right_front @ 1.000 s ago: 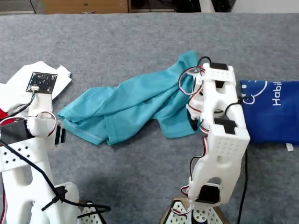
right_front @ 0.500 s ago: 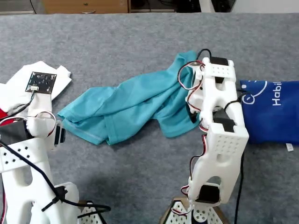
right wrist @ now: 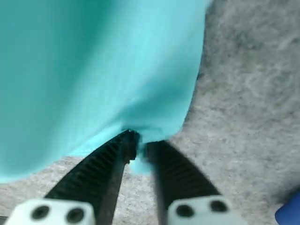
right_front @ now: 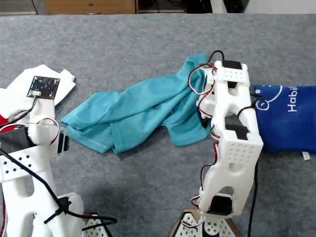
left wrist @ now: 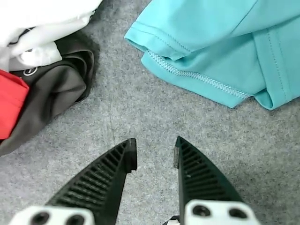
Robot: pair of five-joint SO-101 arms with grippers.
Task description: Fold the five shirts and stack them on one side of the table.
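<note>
Right wrist view: clamps right tool nearly shut on 3 o'clock hem of crumpled teal cloth shirt at table centre, likely to pull it flat. Parks left tool open, empty, at 9 o'clock.

The right arm covers the right end of the teal shirt. The blue shirt is cut off at the right picture edge. The left arm hides part of the white shirt. The red shirt and black shirt are cut off in the left wrist view. In the right wrist view the teal cloth is blurred.
</note>
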